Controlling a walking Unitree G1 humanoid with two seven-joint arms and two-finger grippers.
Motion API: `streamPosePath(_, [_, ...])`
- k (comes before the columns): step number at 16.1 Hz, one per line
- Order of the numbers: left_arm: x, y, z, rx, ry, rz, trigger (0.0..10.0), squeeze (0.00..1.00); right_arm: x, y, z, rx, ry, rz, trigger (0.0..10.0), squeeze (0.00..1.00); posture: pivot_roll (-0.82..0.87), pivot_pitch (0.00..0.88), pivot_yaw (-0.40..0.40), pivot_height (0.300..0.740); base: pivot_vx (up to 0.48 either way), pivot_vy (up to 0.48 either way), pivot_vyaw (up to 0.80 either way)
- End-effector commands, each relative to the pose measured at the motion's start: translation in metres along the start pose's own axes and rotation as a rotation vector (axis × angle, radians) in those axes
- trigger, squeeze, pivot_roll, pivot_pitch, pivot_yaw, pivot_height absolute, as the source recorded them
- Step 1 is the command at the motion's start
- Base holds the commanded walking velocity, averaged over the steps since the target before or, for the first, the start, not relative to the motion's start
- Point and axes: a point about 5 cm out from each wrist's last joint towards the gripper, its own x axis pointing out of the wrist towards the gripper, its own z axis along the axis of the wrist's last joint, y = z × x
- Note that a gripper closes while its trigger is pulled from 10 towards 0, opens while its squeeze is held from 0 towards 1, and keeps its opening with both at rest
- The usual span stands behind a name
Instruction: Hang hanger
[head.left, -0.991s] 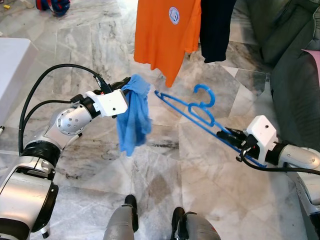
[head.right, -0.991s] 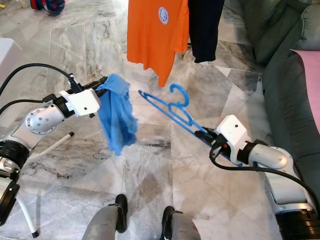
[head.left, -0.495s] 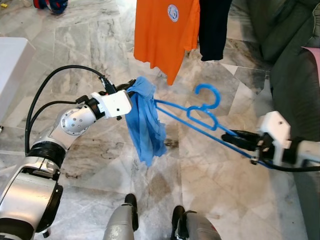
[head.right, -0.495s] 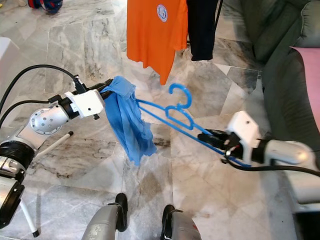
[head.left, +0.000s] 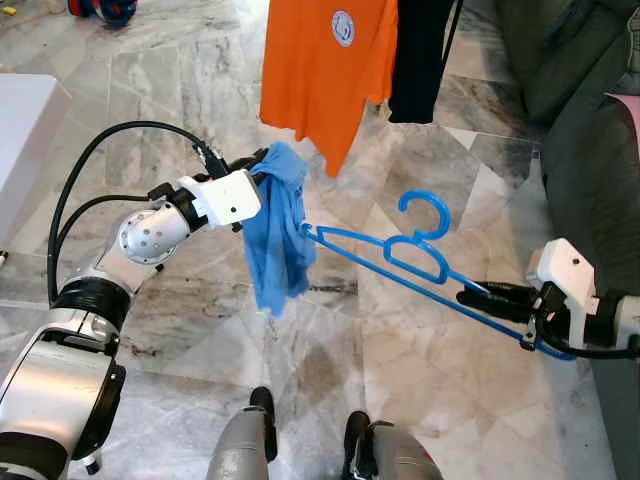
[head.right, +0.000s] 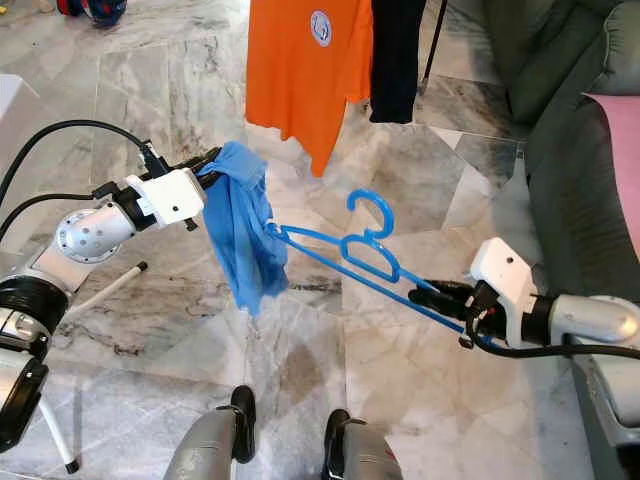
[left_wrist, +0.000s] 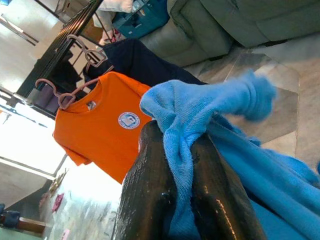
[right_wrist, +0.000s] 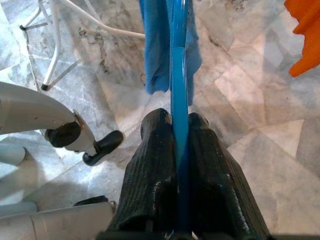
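Two claws are at work above the veined marble floor (head.left: 180, 340), my own feet showing at six o'clock. My right claw (head.left: 478, 296), out at four o'clock, is pressed together on one end of the blue hanger (head.left: 400, 262), a thin, smooth plastic frame whose bar runs level toward nine o'clock, its curled hook standing up. I judge it is held flat like this so the far tip can thread into the blue cloth (head.left: 277, 235). That tip sits at the cloth's folds; whether it is inside I cannot tell. My left claw (head.left: 262, 169), at ten o'clock, pinches the soft, terry-like cloth by its bunched top so it hangs limp. Farther off, at twelve o'clock, an orange shirt (head.left: 325, 70) and a dark garment (head.left: 420, 60) hang.
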Motion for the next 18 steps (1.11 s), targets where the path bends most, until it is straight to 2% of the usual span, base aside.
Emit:
streamPosePath(1, [-0.003, 0.006, -0.001, 0.005, -0.001, 0.012, 10.0, 0.00, 0.001, 0.007, -0.001, -0.005, 0.010, 0.052, 10.0, 0.00, 0.06, 0.336, 0.012, 0.740, 0.000, 0.000, 0.00])
streamPosePath(7, [-0.003, 0.008, 0.002, 0.007, -0.023, 0.007, 10.0, 0.00, 0.001, 0.005, -0.008, -0.006, 0.042, 0.042, 10.0, 0.00, 0.06, 0.336, 0.013, 0.740, 0.000, 0.000, 0.00])
streamPosePath(9, [-0.009, 0.007, -0.003, 0.016, 0.001, -0.013, 10.0, 0.00, -0.008, -0.002, -0.013, -0.043, 0.097, -0.002, 10.0, 0.00, 0.06, 0.337, 0.016, 0.740, 0.000, 0.000, 0.00])
streamPosePath(13, [-0.016, 0.010, -0.010, 0.041, 0.042, -0.025, 10.0, 0.00, -0.011, -0.009, -0.006, -0.063, 0.070, -0.053, 10.0, 0.00, 0.07, 0.336, 0.018, 0.740, 0.000, 0.000, 0.00])
streamPosePath(18, [-0.013, 0.012, 0.001, 0.041, -0.037, -0.045, 10.0, 0.00, 0.003, -0.012, -0.002, -0.082, 0.007, -0.091, 10.0, 0.00, 0.07, 0.341, 0.019, 0.740, 0.000, 0.000, 0.00])
